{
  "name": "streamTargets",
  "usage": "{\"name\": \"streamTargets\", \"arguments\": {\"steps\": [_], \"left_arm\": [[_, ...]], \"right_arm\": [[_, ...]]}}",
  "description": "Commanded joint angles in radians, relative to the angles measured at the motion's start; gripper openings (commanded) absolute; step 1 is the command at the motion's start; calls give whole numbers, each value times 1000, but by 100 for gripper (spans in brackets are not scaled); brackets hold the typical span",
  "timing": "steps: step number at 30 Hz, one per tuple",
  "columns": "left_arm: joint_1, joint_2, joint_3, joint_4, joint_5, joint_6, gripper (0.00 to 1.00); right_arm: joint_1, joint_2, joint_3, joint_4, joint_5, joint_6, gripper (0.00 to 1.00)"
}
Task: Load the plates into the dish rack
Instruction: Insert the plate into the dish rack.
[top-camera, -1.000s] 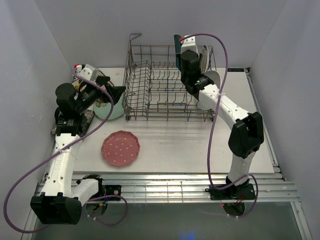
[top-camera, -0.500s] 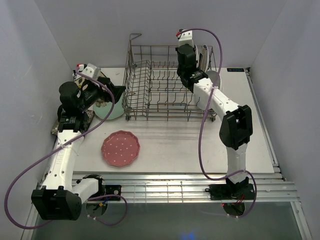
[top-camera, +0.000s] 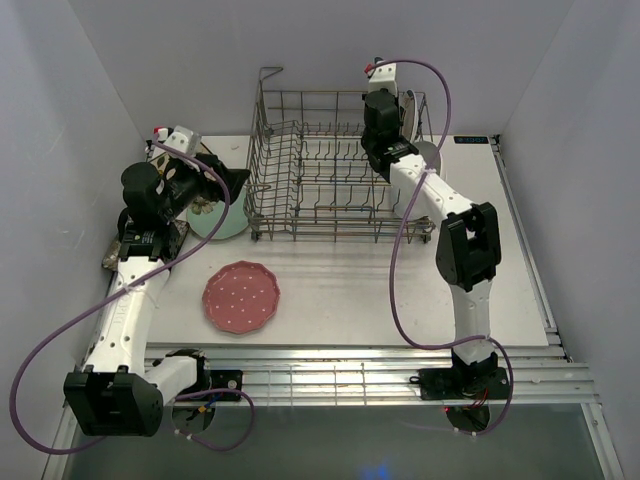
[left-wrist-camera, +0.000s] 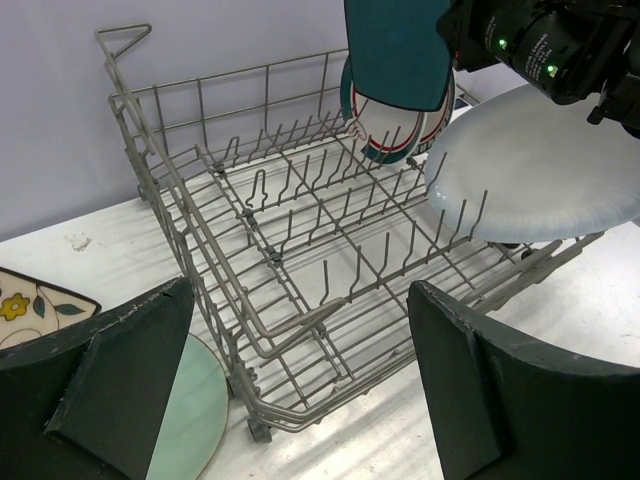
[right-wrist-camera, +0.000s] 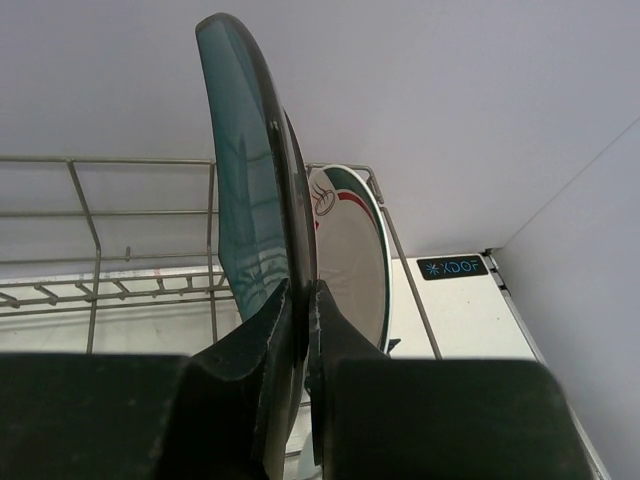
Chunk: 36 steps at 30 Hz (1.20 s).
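My right gripper (right-wrist-camera: 302, 290) is shut on the lower edge of the dark teal square plate (right-wrist-camera: 245, 200), which it holds upright on edge over the back right corner of the dish rack (top-camera: 330, 170). Right behind it stands a teal-and-red-rimmed round plate (right-wrist-camera: 350, 250) in the rack. A white oval plate (left-wrist-camera: 540, 170) leans at the rack's right side. My left gripper (left-wrist-camera: 300, 340) is open and empty, hovering at the rack's left front corner above the mint round plate (left-wrist-camera: 190, 420). The pink dotted plate (top-camera: 241, 297) lies flat in front of the rack.
A cream floral square plate (left-wrist-camera: 30, 300) lies left of the mint one, partly under my left arm. The rack's tall wire sides (left-wrist-camera: 170, 130) and rows of upright tines (left-wrist-camera: 330, 210) stand between the two grippers. Grey walls close in the back and sides.
The right arm has carried the dark teal plate rightward and back, toward the rack's back right corner. The left arm has barely shifted and stays open.
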Motion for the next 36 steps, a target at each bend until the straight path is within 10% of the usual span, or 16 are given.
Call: {"name": "streamTargets", "arguments": {"steps": [1, 36], "left_arm": [[2, 7, -5, 7, -39, 9, 98], [2, 6, -11, 1, -61, 23, 98]], "right_arm": [[2, -18, 42, 249, 22, 28, 8], [-1, 87, -178, 495, 30, 39, 8]]}}
